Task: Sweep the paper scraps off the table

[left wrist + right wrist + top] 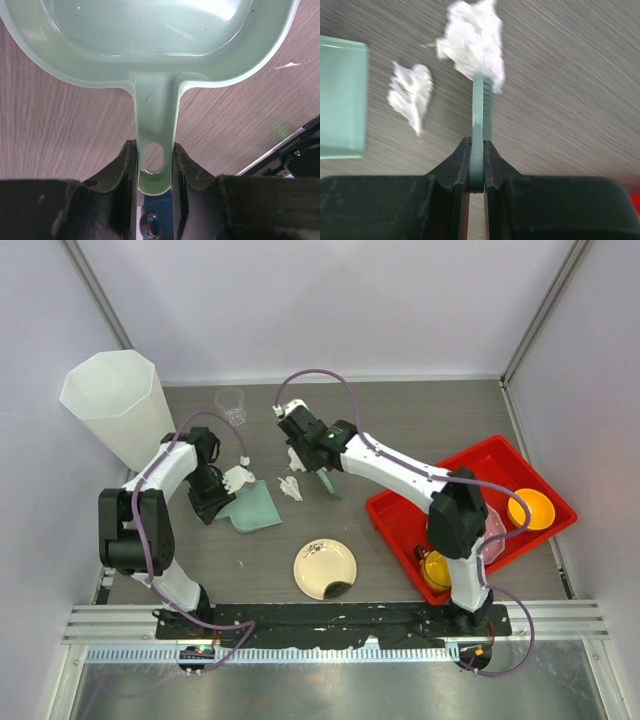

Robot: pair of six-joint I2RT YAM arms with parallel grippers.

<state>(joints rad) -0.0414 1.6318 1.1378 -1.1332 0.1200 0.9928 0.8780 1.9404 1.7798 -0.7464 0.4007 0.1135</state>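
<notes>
Clamping brush, right pincer outstretched beside paper scraps

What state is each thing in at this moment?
Left gripper: shut on the dustpan handle.
Right gripper: shut on the brush.
Paper scraps: loose on the table, outside the dustpan.
Dustpan: held, visible part empty.
Brush: held, tip at the larger scrap.
Cup: upright, looks empty.
Bin: upright, open.
Plate: flat, dark smear on it.
</notes>
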